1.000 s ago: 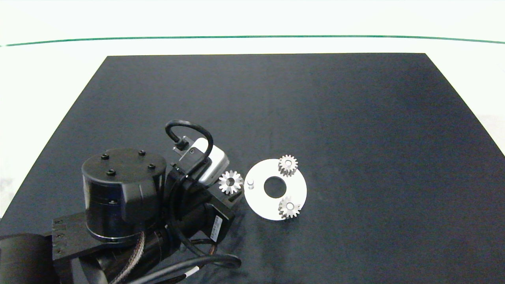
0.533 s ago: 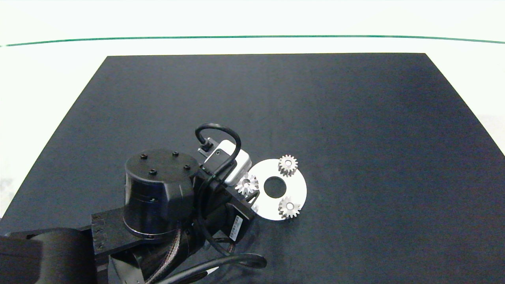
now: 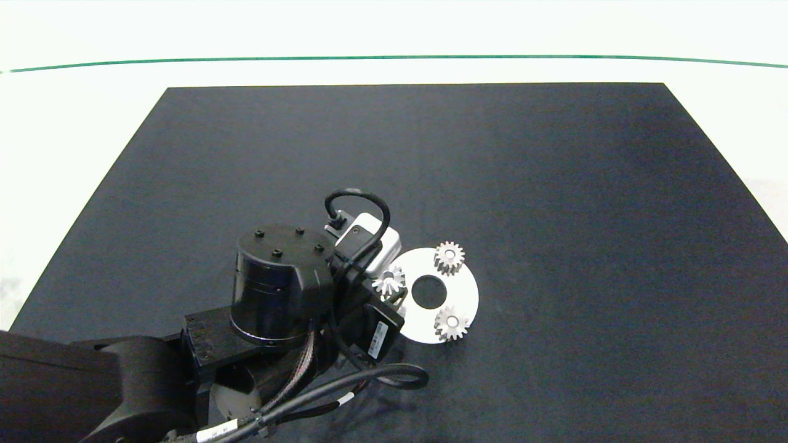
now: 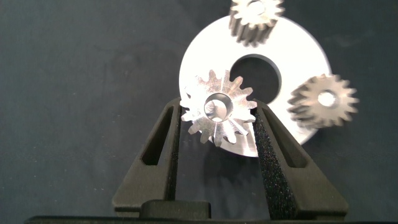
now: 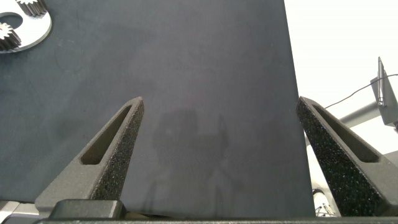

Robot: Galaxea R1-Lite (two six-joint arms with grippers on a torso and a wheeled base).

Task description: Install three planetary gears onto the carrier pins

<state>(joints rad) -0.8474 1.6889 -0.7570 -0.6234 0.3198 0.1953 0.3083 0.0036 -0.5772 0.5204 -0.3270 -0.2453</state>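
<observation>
A flat white disc [image 3: 465, 295] [image 4: 311, 59] with a large centre hole lies on the black mat. Two silver planetary gears sit on its carrier pins, one at the far side [image 3: 449, 257] [image 4: 255, 18] and one at the near side [image 3: 451, 323] [image 4: 322, 101]. My left gripper [image 3: 393, 289] [image 4: 219, 124] is shut on the third gear [image 3: 389, 281] [image 4: 217, 112], holding it tilted just above the disc's left edge. The pin beneath it is hidden. My right gripper [image 5: 221, 134] is open over bare mat, outside the head view.
The black mat [image 3: 554, 184] covers most of the white table [image 3: 74, 111]. A green line [image 3: 394, 58] runs along the far side. The left arm's body and cables [image 3: 277, 344] fill the near left. The mat's edge [image 5: 292, 106] shows in the right wrist view.
The left arm has moved right with the gear, from beside the disc's left rim to over it. The bare third pin seen earlier is now covered.
</observation>
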